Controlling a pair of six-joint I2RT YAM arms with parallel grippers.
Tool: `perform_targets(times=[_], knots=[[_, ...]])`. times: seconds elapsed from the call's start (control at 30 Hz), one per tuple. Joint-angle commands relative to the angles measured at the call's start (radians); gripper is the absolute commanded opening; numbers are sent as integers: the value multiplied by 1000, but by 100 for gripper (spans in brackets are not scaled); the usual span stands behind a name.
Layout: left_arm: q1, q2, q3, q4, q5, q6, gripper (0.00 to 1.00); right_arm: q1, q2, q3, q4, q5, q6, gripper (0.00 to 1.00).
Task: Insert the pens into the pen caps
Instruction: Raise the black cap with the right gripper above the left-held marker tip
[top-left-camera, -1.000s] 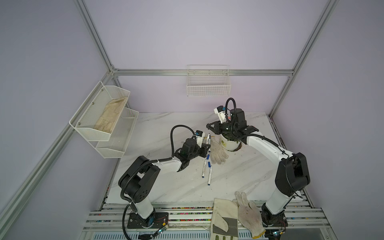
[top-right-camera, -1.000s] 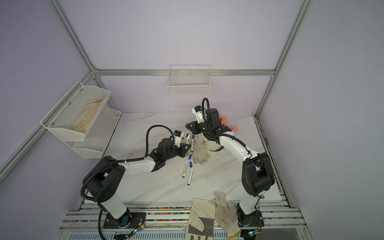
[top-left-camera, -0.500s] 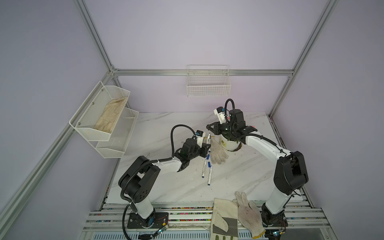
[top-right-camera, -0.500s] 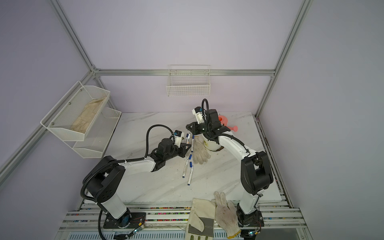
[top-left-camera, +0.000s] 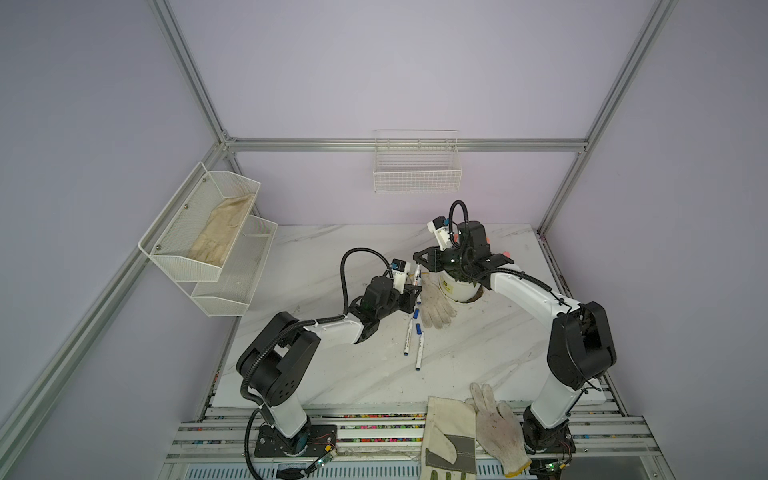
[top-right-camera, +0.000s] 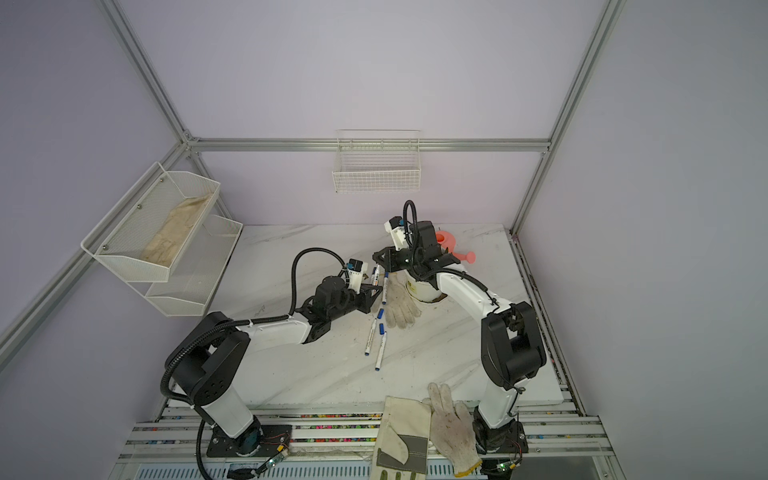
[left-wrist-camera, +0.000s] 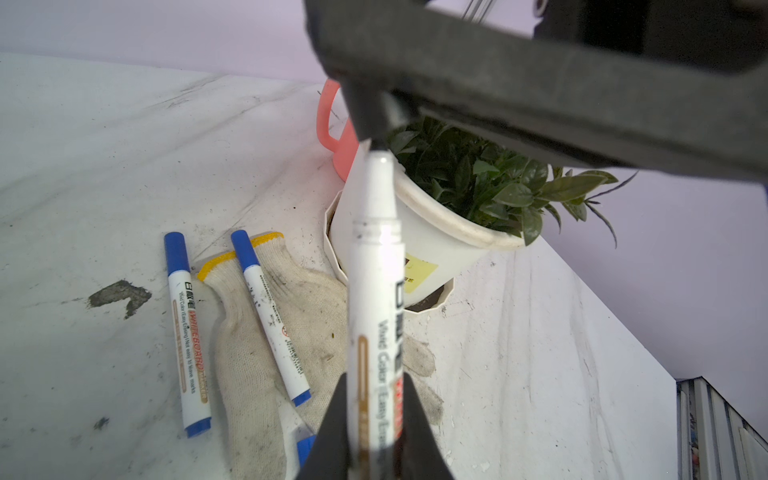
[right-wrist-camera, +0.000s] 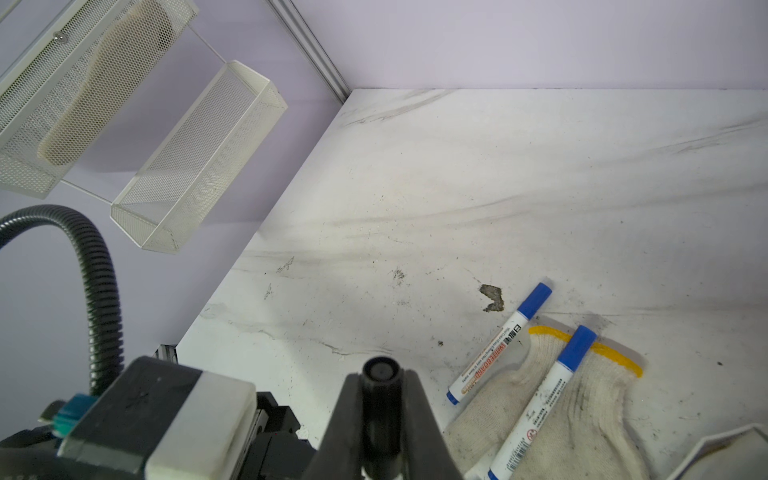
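Observation:
My left gripper (left-wrist-camera: 375, 382) (top-left-camera: 415, 291) is shut on a white pen (left-wrist-camera: 376, 291) with a printed barrel. The pen's dark tip sits right at the mouth of a black pen cap (left-wrist-camera: 368, 116). My right gripper (right-wrist-camera: 380, 382) (top-right-camera: 377, 257) is shut on that cap (right-wrist-camera: 380, 415), just above the left gripper. How far the tip is inside, I cannot tell. Two pens with blue caps on lie close by: one (left-wrist-camera: 187, 332) on the table, one (left-wrist-camera: 272, 320) across a knitted glove's cuff. Two more uncapped pens (top-left-camera: 408, 338) (top-left-camera: 419, 351) lie nearer the front.
A white knitted glove (top-left-camera: 434, 305) lies beside a potted plant (left-wrist-camera: 436, 241) and a pink watering can (top-right-camera: 451, 245). Two more gloves (top-left-camera: 494, 424) hang over the front edge. A mesh shelf (top-left-camera: 208, 232) is on the left wall, a wire basket (top-left-camera: 417, 166) on the back wall.

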Motion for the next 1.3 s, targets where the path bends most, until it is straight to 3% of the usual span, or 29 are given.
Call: perform_targets(times=[0.0,0.43,0.73,1.0,1.27], knots=[[-4,-49,50,63,-16,11,0,-1,13,-10,-9,10,-2,4],[-1,-51,41,81,-32,1,0,-2,8,-15,-8,-2,-7,4],[55,-5,43,316,-24,-175,0,-12,-31,-27,-1,-139,-9,5],[62,-13,112,364,-31,-89,0,-22,-56,-35,-17,-255,-14,11],[58,0,36,575,-57,-26,0,-22,-81,-46,-37,-303,-41,22]])
